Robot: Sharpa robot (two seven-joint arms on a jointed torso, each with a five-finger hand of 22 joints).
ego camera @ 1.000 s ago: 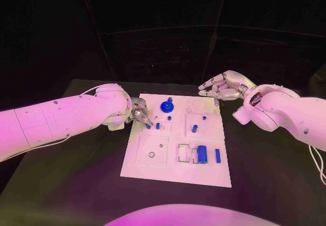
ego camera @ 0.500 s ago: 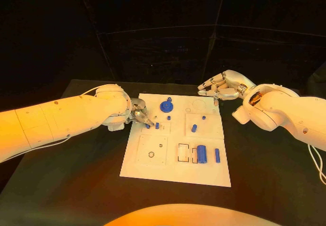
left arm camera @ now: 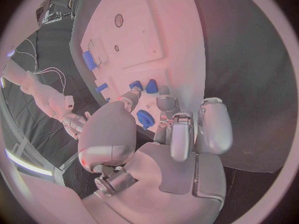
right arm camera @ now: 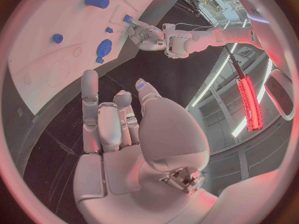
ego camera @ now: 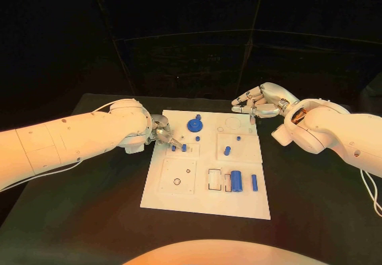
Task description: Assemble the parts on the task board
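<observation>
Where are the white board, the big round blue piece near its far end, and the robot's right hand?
task board (ego camera: 203,207): head view, bare near part of the plate.
round blue part (ego camera: 196,125): head view, its disc top.
right hand (ego camera: 259,103): head view, middle of the hand, past the board's far right corner.

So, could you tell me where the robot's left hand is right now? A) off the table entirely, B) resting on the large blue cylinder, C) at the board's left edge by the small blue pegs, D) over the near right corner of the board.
C: the left robot hand sits at the left edge of the task board, its fingertips at the small blue pegs.
</observation>
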